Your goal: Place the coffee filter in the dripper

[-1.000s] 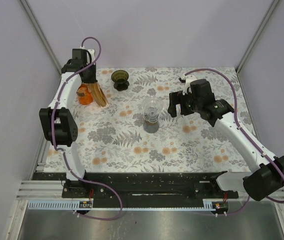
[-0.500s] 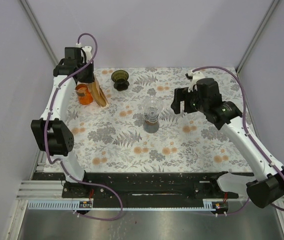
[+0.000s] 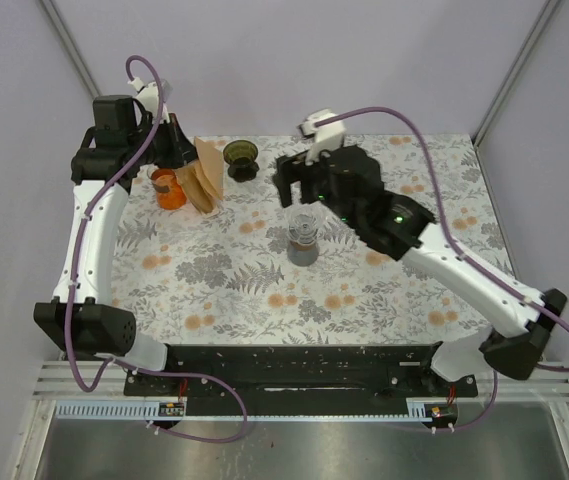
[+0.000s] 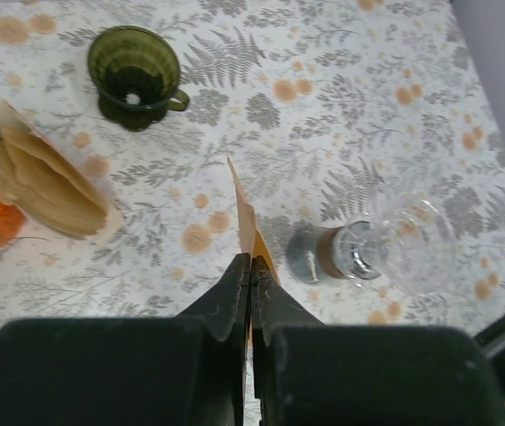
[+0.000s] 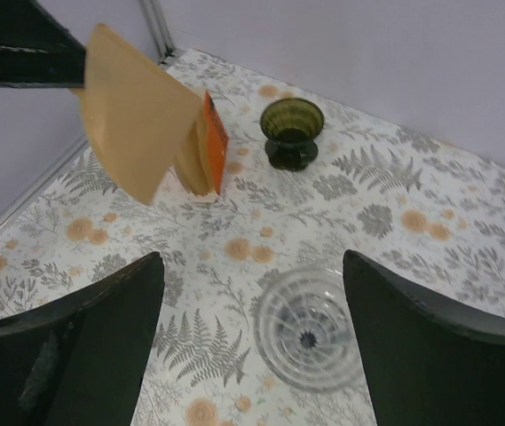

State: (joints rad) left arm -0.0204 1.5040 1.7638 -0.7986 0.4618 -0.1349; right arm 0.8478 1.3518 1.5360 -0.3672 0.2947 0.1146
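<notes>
The dark olive-green dripper stands upright at the back of the table, also in the left wrist view and the right wrist view. My left gripper is shut on one brown paper coffee filter and holds it in the air, left of the dripper. The filter shows edge-on between the closed fingers of this gripper, and flat in the right wrist view. My right gripper is open and empty above a clear glass vessel.
A stack of brown filters leans in an orange holder at the back left, below the held filter. The clear glass vessel stands mid-table. Grey walls and metal posts close in the back and sides.
My left gripper has lifted a filter off the stack, up and toward the front. My right arm has swung left, from the right side to over the glass vessel.
</notes>
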